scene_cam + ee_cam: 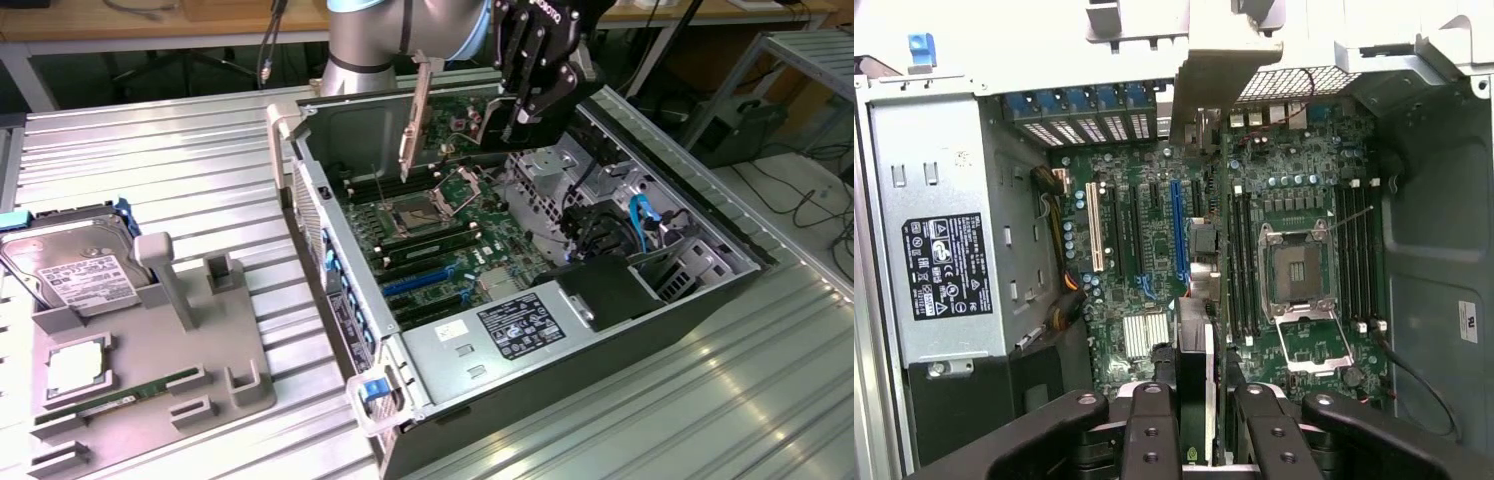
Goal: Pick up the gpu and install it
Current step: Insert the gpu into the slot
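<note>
Exterior view: the arm's black gripper point(521, 120) is up over the open tower case point(721, 235), toward its far end. Jaws are narrow and pinched on the gpu point(467, 122). The card is held on edge, gripped at the end away from its bracket. The silver bracket point(416, 120) runs long and close to upright, slightly tilted, on the exterior view's left of the gripper. The card hangs over the motherboard point(441, 240), roughly above the CPU socket point(407, 212). It's not seated in any slot. It looks clear of the board, but I can't confirm the gap at the bracket's lower tip. The blue expansion slots point(424, 280) lie further along the board, toward the power supply point(514, 325).

On the exterior view's left, well apart from the case, a grey fixture tray point(200, 370) sits on the ribbed metal table point(160, 160). A hard drive point(74, 265) is propped in it and a RAM stick point(127, 393) stands on edge near its front edge.

Wrist view: the gripper point(1199, 420) looks down into the case. Its two black fingers point(1152, 435) are close together with the gpu point(1194, 385) edge-on between them, clamped from both sides. Below is the motherboard point(1144, 290), with a long blue slot point(1179, 230), a white slot point(1094, 230) and the open CPU socket point(1294, 270). The power supply point(949, 250) shows its black label. The card's edge runs roughly in line with the blue slot. Can't tell its height above the board from here.
</note>
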### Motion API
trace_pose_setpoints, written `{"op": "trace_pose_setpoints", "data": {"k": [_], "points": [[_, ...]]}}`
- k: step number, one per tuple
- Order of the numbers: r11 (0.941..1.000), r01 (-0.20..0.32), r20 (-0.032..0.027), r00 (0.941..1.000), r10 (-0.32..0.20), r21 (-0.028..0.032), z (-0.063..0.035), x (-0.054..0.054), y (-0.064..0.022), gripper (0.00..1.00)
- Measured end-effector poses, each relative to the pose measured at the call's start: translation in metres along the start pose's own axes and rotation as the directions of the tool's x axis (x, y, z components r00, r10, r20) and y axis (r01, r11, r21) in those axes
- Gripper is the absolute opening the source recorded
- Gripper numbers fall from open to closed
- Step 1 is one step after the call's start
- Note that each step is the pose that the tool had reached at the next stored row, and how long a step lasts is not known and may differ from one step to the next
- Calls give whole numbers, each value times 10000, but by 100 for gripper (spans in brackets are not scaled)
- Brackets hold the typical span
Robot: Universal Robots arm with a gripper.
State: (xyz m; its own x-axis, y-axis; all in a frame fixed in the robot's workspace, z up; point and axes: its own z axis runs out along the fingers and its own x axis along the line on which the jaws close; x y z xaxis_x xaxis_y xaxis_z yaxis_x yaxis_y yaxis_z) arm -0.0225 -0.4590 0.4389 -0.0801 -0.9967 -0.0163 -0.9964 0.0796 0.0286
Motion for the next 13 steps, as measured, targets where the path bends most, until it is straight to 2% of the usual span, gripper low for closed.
{"op": "trace_pose_setpoints", "data": {"k": [7, 13], "points": [[10000, 19, 2, 10000, -19, 1, 3, 0, 0, 27], [9997, 260, -5, 9997, -260, -4, 7, 0, 0, 27]]}}
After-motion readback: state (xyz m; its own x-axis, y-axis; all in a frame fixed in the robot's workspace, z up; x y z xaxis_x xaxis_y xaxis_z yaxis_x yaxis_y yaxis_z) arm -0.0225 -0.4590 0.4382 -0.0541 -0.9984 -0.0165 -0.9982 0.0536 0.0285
